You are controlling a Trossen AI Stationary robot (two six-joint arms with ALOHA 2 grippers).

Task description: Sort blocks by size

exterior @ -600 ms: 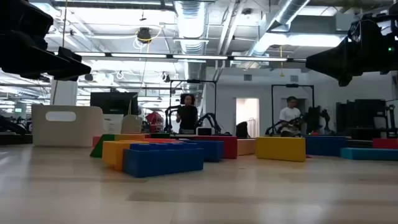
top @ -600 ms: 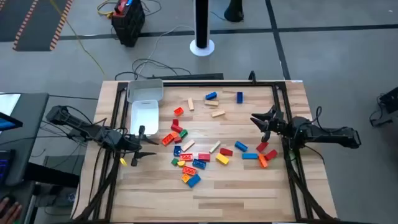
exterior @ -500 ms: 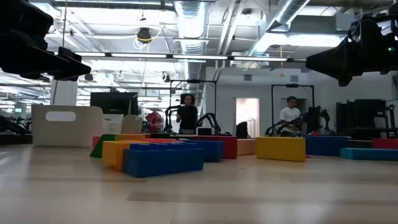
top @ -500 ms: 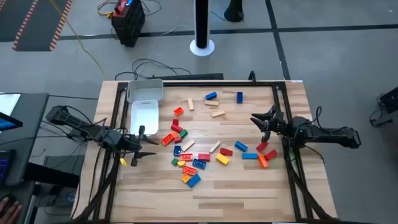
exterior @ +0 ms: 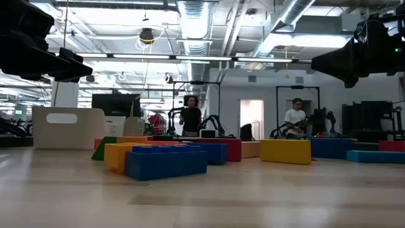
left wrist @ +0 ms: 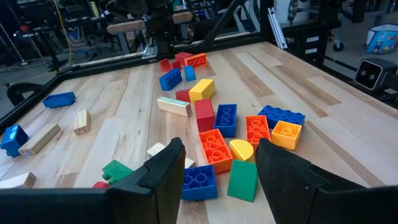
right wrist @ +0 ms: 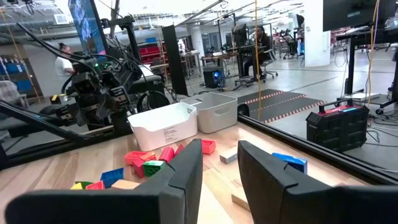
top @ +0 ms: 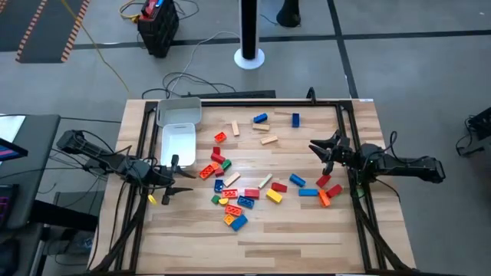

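Observation:
Many small bricks, red, blue, orange, yellow, green and tan, lie scattered on the wooden table (top: 253,230), most in a cluster (top: 234,195) at the middle and a smaller group (top: 318,188) at the right. My left gripper (top: 180,178) hovers open at the table's left edge, beside the cluster (left wrist: 217,146). My right gripper (top: 316,149) hovers open at the right, above the small group; it points across the table toward the trays (right wrist: 163,126).
A white tray and a grey tray stand at the far left of the table. Loose blue and tan bricks (top: 265,126) lie at the far middle. A black frame rail (top: 353,153) borders the table. People show in the room behind (exterior: 190,117).

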